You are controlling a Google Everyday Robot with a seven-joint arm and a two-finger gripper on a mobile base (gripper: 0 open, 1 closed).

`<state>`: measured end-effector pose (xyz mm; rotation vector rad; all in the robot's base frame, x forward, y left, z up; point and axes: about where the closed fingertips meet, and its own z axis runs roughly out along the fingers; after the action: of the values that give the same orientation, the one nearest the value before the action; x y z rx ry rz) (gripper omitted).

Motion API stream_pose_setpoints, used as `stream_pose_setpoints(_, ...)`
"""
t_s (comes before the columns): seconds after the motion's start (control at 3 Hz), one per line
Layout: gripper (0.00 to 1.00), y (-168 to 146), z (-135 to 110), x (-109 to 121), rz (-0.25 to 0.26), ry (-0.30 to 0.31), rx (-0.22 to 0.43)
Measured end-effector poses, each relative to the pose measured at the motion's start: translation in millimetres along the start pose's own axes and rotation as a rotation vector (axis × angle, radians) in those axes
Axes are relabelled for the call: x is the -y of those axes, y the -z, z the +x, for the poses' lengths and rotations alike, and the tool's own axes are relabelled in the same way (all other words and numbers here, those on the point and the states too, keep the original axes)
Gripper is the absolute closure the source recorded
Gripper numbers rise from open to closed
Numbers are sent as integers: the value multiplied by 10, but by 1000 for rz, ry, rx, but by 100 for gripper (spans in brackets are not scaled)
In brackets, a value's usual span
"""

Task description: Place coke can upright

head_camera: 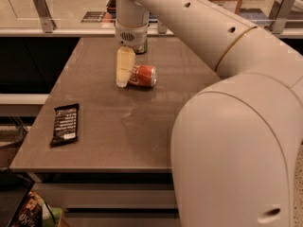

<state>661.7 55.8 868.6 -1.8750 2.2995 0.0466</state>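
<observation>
The coke can (143,75) is red-orange with white lettering. It lies on its side on the brown table (189,70), towards the back and middle. My gripper (123,79) hangs from the white arm and reaches down at the can's left end, low over the table. It covers that end of the can. The arm's big white body fills the right of the view.
A black snack bar wrapper (65,123) lies flat near the table's left front edge. A counter with metal posts (40,4) runs behind the table. A printed bag (28,212) sits on the floor at the lower left.
</observation>
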Motion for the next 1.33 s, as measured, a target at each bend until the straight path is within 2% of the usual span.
stream_pose_setpoints(0.33,0,-5,-1,0,0,0,-1)
stream_pose_setpoints(1.33,0,-145,303,76,20,-79,-54)
